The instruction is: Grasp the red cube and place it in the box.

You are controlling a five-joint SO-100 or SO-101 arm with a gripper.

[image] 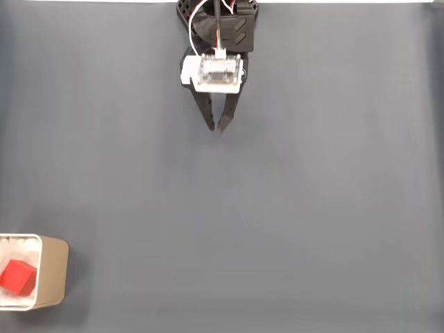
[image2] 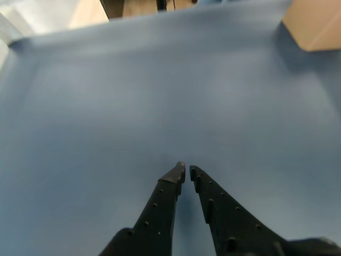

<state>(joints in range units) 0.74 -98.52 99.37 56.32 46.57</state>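
Fixed view shows the small matte red cube already inside the beige rounded box at 8 o'clock; keep the empty black claw, tips nearly together, clear.

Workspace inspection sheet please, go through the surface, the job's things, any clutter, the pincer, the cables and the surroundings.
Surface: plain grey-blue mat, flat and bare across the middle in the fixed view.
Job's things: the red cube lies inside the box, at the lower left edge of the fixed view; the box is partly cut off by the frame. In the wrist view a tan corner at upper right is probably the same box.
Clutter: nothing seen.
Pincer: pincer at top centre of the fixed view, fingers nearly together, holding nothing, well away from the box.
Cables: red, white and black wires loop over the arm's top.
Surroundings: pale floor or wall beyond the mat's far edge in the wrist view; detail unclear.
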